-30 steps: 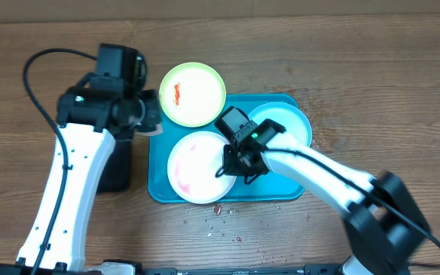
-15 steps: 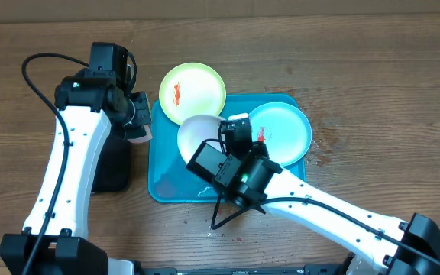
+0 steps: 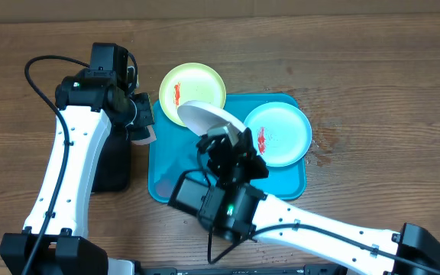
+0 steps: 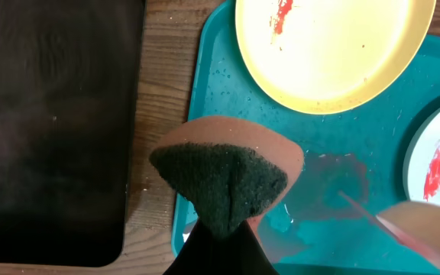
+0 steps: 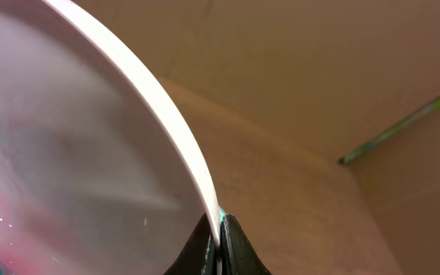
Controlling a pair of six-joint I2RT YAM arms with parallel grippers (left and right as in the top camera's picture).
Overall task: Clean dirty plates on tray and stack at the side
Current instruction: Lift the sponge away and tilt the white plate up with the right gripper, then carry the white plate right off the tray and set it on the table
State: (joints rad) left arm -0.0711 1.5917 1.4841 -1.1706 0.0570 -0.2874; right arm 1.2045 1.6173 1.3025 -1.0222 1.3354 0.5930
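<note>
Right hand (image 5: 218, 228) is clamped on the rim of the white plate (image 3: 205, 115), which has been lifted off the tray (image 3: 165, 179) within the last second and tipped up, pink residue still on it. Left hand (image 4: 217, 241), pinching the sponge (image 4: 221, 177), is held nearby above the tray's edge, and moving the white plate off to the right is judged next. Light blue plate (image 3: 279, 131) on the tray and yellow-green plate (image 3: 193, 90) at its corner are noted still red-smeared.

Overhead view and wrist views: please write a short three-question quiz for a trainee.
1. True or false: the right gripper is shut on the rim of the round white plate.
2. What does the left gripper hold? A: a brown and dark green sponge. B: a metal spoon. C: nothing.
3. Fill in: the round light blue plate in the large teal plastic tray bears a ___ smear.
Key: 1 true; 2 A; 3 red.
</note>
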